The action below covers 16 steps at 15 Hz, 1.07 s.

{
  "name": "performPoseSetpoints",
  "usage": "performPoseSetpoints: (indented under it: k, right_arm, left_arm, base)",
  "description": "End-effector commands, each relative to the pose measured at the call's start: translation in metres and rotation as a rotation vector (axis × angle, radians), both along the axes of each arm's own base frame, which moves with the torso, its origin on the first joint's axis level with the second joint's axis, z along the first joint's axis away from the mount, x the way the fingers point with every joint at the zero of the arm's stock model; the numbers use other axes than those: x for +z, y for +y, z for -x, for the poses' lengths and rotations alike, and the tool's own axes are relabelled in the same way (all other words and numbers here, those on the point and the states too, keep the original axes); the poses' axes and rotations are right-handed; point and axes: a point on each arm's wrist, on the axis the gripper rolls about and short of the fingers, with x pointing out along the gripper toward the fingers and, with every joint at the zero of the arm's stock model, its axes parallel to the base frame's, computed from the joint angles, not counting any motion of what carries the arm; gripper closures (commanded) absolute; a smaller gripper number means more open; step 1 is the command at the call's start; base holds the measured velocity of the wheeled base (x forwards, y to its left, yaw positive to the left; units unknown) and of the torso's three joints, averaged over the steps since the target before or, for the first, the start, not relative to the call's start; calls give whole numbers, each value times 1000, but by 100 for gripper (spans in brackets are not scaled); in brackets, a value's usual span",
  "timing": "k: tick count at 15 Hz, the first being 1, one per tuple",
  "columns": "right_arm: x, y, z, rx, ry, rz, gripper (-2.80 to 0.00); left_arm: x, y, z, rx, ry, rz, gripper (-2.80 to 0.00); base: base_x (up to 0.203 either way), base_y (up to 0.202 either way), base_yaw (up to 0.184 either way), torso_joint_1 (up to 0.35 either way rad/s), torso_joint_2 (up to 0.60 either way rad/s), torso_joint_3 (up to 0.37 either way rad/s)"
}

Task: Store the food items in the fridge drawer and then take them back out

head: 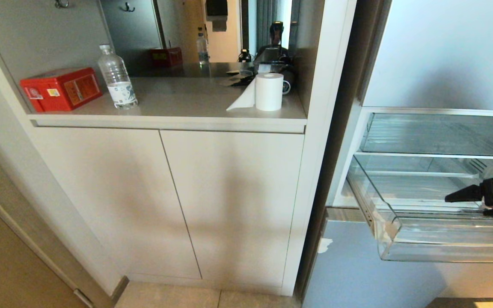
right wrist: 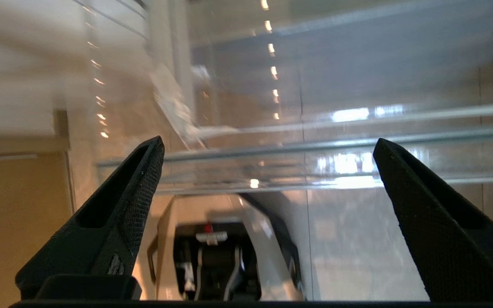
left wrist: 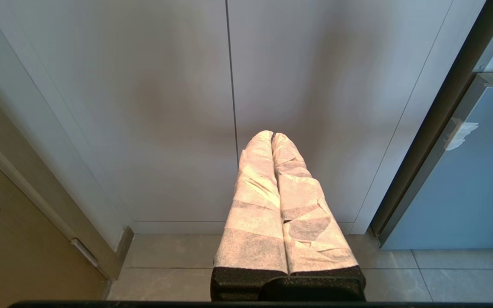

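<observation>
In the head view's upper left a red box (head: 61, 89), a bottle (head: 117, 78) and, further right, a paper roll (head: 268, 91) stand on a counter (head: 178, 109) above two shut cabinet doors (head: 173, 201). Low in the frame, the left gripper (left wrist: 272, 136) shows only in its wrist view, its cloth-wrapped fingers (left wrist: 255, 201) pressed together, hanging before those doors above the tiled floor (left wrist: 178, 256). At right centre the drawer (head: 400, 239) is pulled out: clear plastic, thick front lip, ribbed floor, no red food seen inside. A similar clear bin (head: 435, 132) sits above it. At the right edge the right gripper (head: 464, 196) reaches in over the drawer, black fingers (right wrist: 131, 201) spread wide and holding nothing, with open room between them and the drawer's left wall
</observation>
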Motion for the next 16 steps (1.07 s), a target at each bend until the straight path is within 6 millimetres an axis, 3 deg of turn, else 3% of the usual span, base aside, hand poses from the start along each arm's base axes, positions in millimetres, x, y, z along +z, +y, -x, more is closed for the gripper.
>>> performPoseSetpoints:
  k: [1,3,4,8,10,16]
  right_arm:
    - [15,8,7,18,-60,16,-280]
    - [38,19,21,31,-150,44,-280]
    - [48,23,31,29,-189,56,0]
    - [83,50,97,39,-358,83,0]
    - [86,65,134,45,-437,106,0]
    - [37,92,201,33,-581,143,0]
  left_arm:
    - [0,0,0,1,1,0,0]
    - [0,0,0,1,1,0,0]
    - [0,0,0,1,1,0,0]
    - [0,0,0,1,1,0,0]
    - [0,0,0,1,1,0,0]
    - [0,0,0,1,0,0,0]
  base:
    - [0,0,0,0,0,0]
    - [0,0,0,0,0,0]
    - [0,0,0,0,0,0]
    - [0,0,0,0,0,0]
    - [0,0,0,0,0,0]
    - [0,0,0,0,0,0]
